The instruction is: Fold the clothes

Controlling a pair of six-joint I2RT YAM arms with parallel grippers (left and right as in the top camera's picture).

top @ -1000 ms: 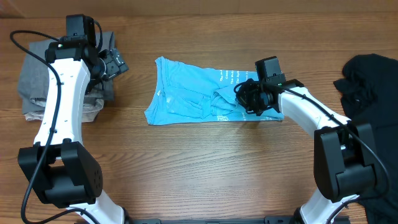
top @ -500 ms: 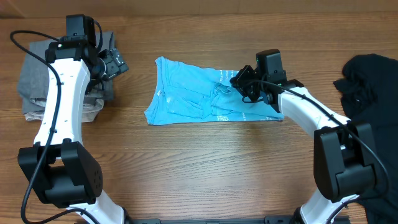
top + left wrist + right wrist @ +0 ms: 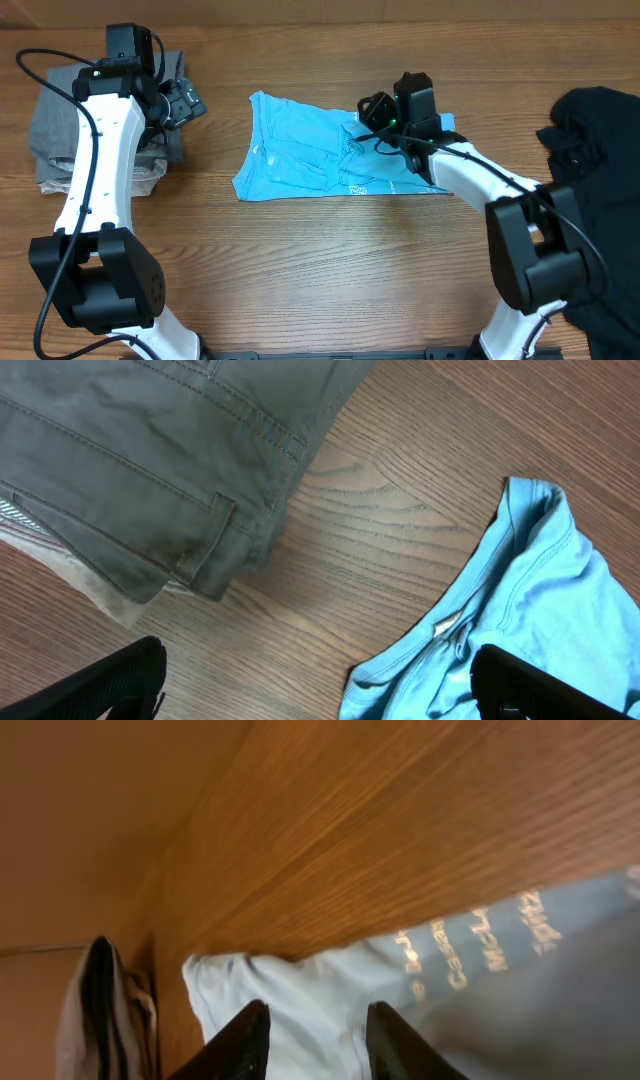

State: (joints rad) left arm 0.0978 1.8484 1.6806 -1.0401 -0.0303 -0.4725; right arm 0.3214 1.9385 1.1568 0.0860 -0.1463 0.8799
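The light blue T-shirt [image 3: 305, 155] lies partly folded and rumpled at the table's middle, its pale lettering toward the right. My right gripper [image 3: 374, 106] hovers over the shirt's far right part. In the right wrist view the right gripper [image 3: 315, 1042] is open, and the shirt [image 3: 310, 995] shows through the gap below it. The black garment [image 3: 600, 125] is heaped at the right edge. My left gripper [image 3: 186, 100] is open above bare wood, between the shirt's collar end [image 3: 520, 600] and the grey trousers. Its dark fingertips [image 3: 115, 680] stand far apart.
Folded grey trousers [image 3: 60, 125] lie on a beige garment [image 3: 145, 180] at the far left, also seen as the trousers [image 3: 150, 450] in the left wrist view. Bare wooden table [image 3: 330, 270] stretches along the front.
My right gripper has risen from the shirt's near right edge, moved toward the far side and left, and opened its jaws. The left arm has not moved.
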